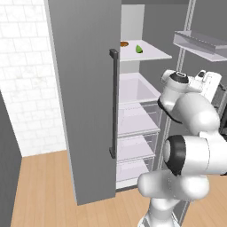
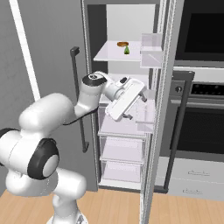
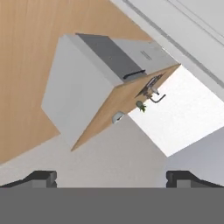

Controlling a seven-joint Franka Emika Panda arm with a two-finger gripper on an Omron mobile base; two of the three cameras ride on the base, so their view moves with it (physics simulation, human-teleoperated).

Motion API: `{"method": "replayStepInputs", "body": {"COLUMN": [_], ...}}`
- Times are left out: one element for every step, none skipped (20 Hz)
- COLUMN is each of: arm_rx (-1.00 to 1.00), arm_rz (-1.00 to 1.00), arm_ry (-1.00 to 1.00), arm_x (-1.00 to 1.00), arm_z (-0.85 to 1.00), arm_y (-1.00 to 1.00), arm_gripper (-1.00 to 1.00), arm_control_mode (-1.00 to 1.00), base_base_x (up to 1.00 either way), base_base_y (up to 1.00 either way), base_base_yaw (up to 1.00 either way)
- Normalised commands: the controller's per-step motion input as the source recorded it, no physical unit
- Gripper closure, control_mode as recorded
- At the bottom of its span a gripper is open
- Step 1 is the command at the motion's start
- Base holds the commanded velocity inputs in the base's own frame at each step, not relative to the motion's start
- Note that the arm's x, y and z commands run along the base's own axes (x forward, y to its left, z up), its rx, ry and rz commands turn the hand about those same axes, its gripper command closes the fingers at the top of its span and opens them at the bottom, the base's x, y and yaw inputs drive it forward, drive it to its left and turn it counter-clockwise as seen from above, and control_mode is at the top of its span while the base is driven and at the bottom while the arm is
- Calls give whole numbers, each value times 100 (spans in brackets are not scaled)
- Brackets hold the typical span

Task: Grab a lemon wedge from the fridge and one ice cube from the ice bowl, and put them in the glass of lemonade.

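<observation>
The arm [image 1: 190, 133] is glossy white, built of rounded, bulbous segments joined by dark ring-shaped joints. Its hand is a flat white block, and the gripper [image 3: 112, 178] ends in two small dark fingertips.

arm — bent at elbow, reaching forward | hand [image 2: 136, 107] — tilted; fingers [image 3: 41, 178] spread wide, holding nothing

Fridge [image 1: 84, 111] open; lemon wedge [image 1: 138, 48] on upper shelf [image 1: 153, 54], small round thing [image 1: 124, 43] just behind-left of it. Drawers [image 2: 122, 148] stacked below. End effector [image 2: 135, 107] outside fridge, in front of doorway. Oven column [image 2: 201, 87] right of fridge.
</observation>
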Motion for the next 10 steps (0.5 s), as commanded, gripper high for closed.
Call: {"method": "replayStepInputs", "body": {"arm_rx": [0,0,0,3,9,17,28,38,47,53], "arm_rz": [15,15,16,18,18,15,12,11,8,7], "arm_ry": [-9,-13,-17,-23,-31,-43,-52,-58,-63,-67], "arm_x": [-49,-41,-37,-27,-15,-3,0,0,0,0], "arm_z": [62,49,36,14,0,0,0,-1,-10,-14], "arm_y": [100,100,100,100,100,100,94,88,79,79], "arm_gripper": [-100,-100,-100,-100,-100,-100,-100,-100,-100,-100], "arm_control_mode": [-100,-100,-100,-100,-100,-100,-100,-100,-100,-100], "base_base_x": [0,0,0,0,0,0,0,0,0,0], "base_base_y": [0,0,0,0,0,0,0,0,0,0], "base_base_yaw": [0,0,0,0,0,0,0,0,0,0]}}
